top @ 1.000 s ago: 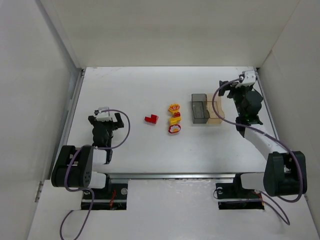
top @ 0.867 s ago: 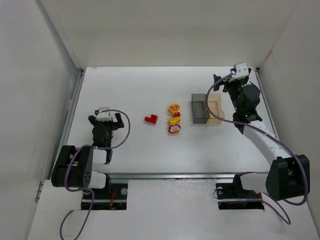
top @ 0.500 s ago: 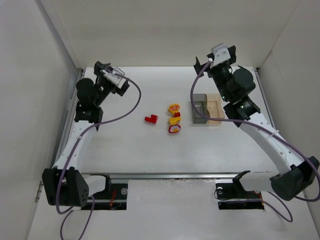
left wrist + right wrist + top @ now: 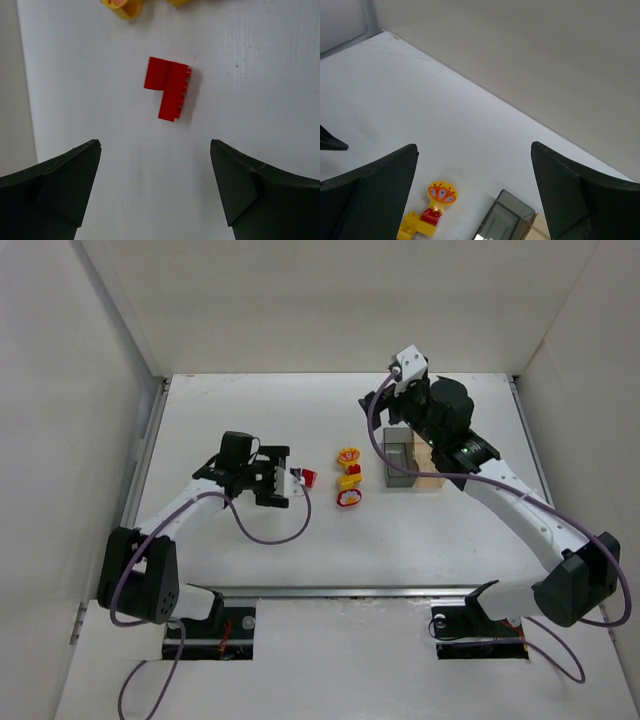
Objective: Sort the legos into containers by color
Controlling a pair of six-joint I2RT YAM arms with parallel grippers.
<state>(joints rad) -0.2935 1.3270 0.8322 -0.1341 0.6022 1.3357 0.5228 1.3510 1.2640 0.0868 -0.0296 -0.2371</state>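
Here, the legos lie outside both joined containers.

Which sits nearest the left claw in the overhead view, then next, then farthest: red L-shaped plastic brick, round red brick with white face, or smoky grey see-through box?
1. Red L-shaped brick, just ahead of the open left gripper.
2. Round red brick with white face, further right, mid-table.
3. Smoky grey box, farthest right.

Both wide-jawed: left gripper points to 3 o'clock, right gripper extended toward 11 o'clock.
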